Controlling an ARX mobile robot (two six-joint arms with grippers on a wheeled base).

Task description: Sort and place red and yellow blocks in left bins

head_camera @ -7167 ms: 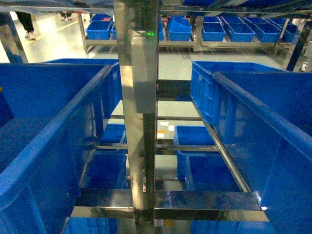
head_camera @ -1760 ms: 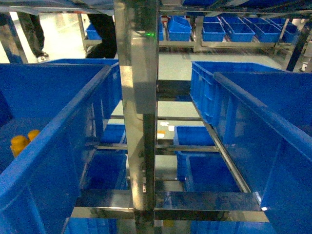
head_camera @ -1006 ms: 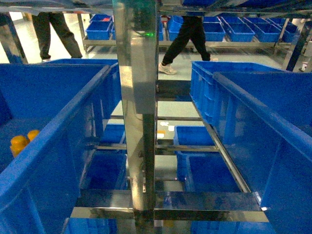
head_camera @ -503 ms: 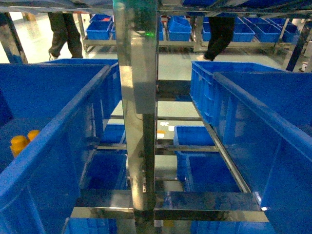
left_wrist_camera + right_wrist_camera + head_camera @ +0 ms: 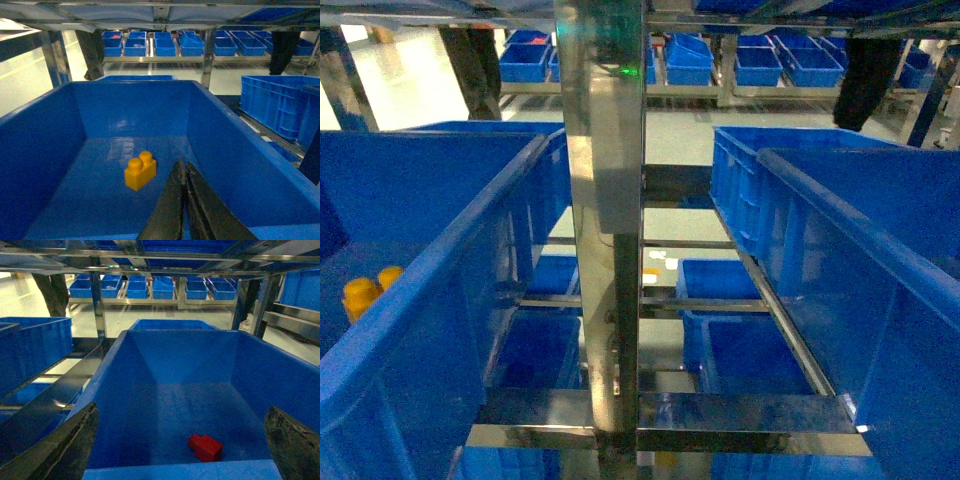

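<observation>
Yellow block [image 5: 140, 170] half-hidden behind bin wall [image 5: 430, 270] | left tool [image 5: 182, 200] pressed together | right tool [image 5: 182, 440] spread

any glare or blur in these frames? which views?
Head: glare streaks on the steel post, blown-out floor top left, passers-by motion-blurred. Left wrist: soft sheen on the bin floor behind the yellow block; shut left gripper blurry up close. Right wrist: dim and bluish, red block soft, fingers out of focus.

Dim, blue cast, soft focus, bg glare.
</observation>
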